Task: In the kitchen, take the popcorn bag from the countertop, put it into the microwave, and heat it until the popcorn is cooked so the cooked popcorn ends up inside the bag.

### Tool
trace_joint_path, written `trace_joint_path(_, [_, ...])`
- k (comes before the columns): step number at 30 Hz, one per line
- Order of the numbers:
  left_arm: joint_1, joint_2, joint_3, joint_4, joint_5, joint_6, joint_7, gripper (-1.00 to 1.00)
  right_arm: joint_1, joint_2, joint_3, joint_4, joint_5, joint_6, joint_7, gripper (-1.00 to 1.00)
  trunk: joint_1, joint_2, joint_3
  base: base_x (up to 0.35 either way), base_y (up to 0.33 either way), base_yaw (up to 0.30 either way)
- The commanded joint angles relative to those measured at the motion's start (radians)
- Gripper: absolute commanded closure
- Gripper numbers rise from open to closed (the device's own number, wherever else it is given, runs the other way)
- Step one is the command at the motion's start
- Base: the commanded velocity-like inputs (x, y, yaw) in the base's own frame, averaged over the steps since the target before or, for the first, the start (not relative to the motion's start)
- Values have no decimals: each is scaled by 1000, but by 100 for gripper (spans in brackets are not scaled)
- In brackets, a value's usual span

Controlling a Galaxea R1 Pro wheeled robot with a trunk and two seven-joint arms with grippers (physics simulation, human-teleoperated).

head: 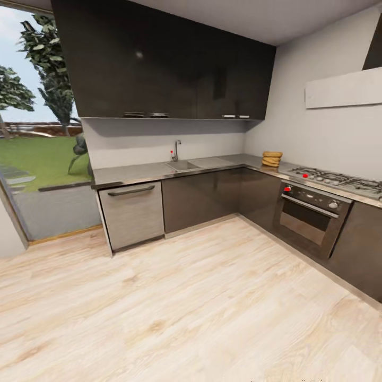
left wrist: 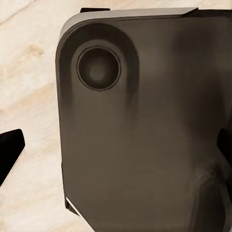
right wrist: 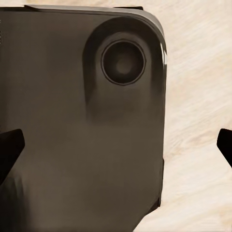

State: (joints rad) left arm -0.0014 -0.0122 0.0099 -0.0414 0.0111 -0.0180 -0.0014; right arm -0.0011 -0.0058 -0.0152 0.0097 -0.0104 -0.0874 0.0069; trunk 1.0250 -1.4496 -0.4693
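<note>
**Robot in transit, popcorn bag far ahead on the corner counter**

Head view: kitchen from mid-floor point(head: 201, 297), no arm over the worktop. The popcorn bag point(head: 272, 158), tan and ringed, sits on the countertop point(head: 143, 172) in the corner, between the sink point(head: 183, 165) and the gas hob point(head: 339, 182), just above the built-in oven point(head: 313, 209). It likely sits there as the task's start position, untouched. I cannot spot a pale-blue microwave among these frames.

Left gripper point(left wrist: 116, 154): dark fingertips point(left wrist: 10, 147) at the frame edges, wide apart, nothing between them, so released. It looks down on a dark rounded panel with a round socket point(left wrist: 98, 67), probably the robot's own base, with plank floor beside it. Right gripper point(right wrist: 116, 145): same, fingertips point(right wrist: 9, 147) spread, empty, over a matching panel point(right wrist: 123, 62).

Judgement: arms are tucked low for driving, hence both wrist cameras face the base. The bag lies well apart from both grippers, far forward and toward the right gripper's side. Approach step, grasp not yet begun.
</note>
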Motion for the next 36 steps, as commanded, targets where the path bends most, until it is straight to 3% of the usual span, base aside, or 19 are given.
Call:
trace_joint_path(1, [0,0,1,0,1,-2,0,-100,0,0,-1,1,0,-5,1,-100,0,0,-1,0,0,-286])
trace_joint_path(36, [0,0,1,0,1,-2,0,-100,0,1,0,1,-4,-5,1,-100,0,0,-1,0,0,-286])
